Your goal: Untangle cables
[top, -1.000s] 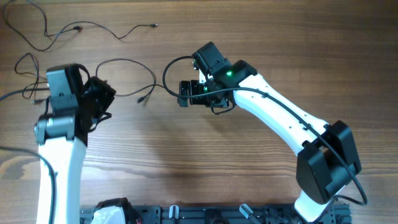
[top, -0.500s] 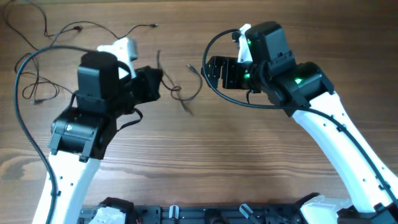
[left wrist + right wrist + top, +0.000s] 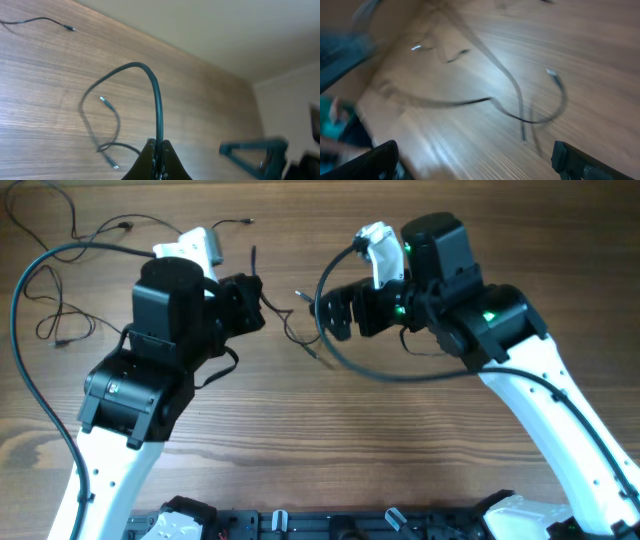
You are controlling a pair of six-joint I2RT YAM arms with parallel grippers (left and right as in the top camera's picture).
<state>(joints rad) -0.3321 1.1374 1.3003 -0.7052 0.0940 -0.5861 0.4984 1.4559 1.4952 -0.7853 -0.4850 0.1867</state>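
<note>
**Overhead and both wrist views.** The wooden table [image 3: 330, 450] fills the background of all three views. Your left arm [image 3: 140, 380] enters from the lower left of the overhead view and your right arm [image 3: 520, 370] from the lower right. Their wrists face each other in the upper middle of that view.

The left gripper [image 3: 158, 148], at the bottom centre of the left wrist view, has its jaws pressed together on one black cable [image 3: 159, 100]. The cable rises from between the fingertips and arches over to the left. It then drops to the wood, where it curls into a loose loop with two small plug ends showing.

The right gripper [image 3: 475, 147] has its jaws wide apart and grips nothing. In the right wrist view its fingers sit at the two lower corners. That view is badly blurred, but you can make out several dark cables and their plug ends across the table above them.

The other cables [image 3: 122, 223] lie slack on the table in the upper left corner of the overhead view, well apart from both grippers.
</note>
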